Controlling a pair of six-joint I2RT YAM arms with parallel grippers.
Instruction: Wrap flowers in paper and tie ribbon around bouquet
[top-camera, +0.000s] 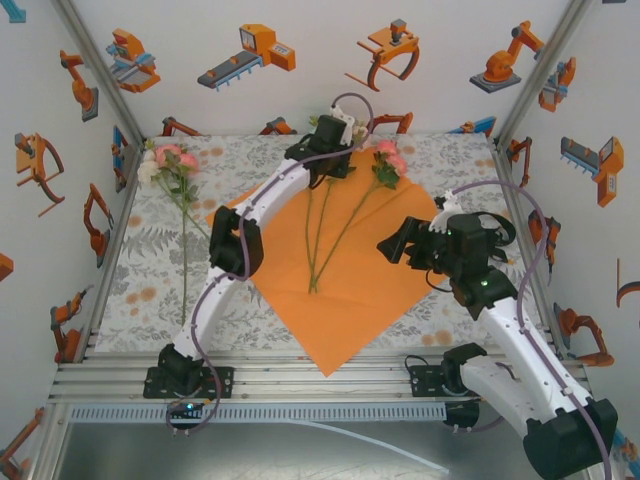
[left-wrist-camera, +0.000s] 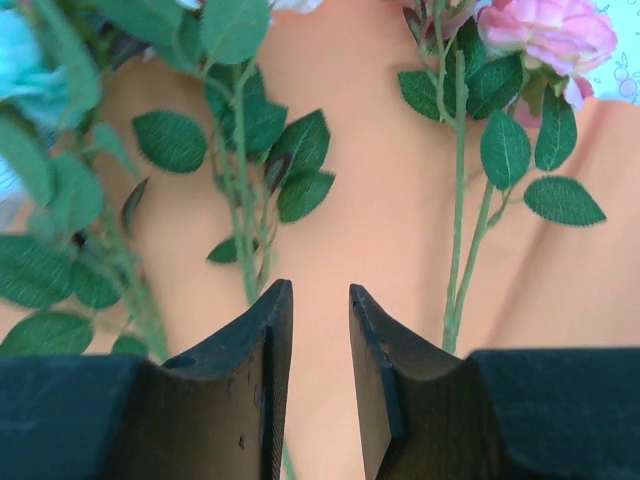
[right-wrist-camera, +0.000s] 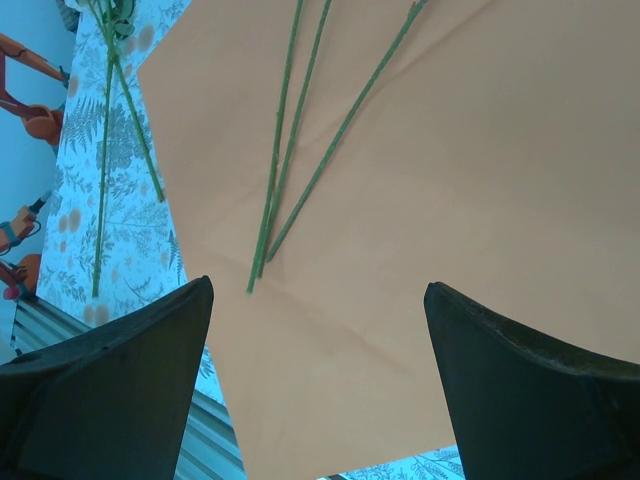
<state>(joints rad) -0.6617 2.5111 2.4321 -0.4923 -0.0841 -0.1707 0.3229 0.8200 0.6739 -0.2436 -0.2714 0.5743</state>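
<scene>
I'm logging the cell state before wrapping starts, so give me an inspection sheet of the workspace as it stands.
Surface: floral tablecloth, flat.
Job's things: orange paper lies as a diamond at centre; three flowers lie on it, blooms at the far end; a second bunch lies to the left, off the paper.
Clutter: a black looped item on the cloth at the right.
Grippers: left gripper over the blooms, jaws narrowly apart, nothing between them; right gripper wide open above the paper, empty.
Cables: grey-purple cables loop along both arms.
Surroundings: white walls with robot prints.
</scene>
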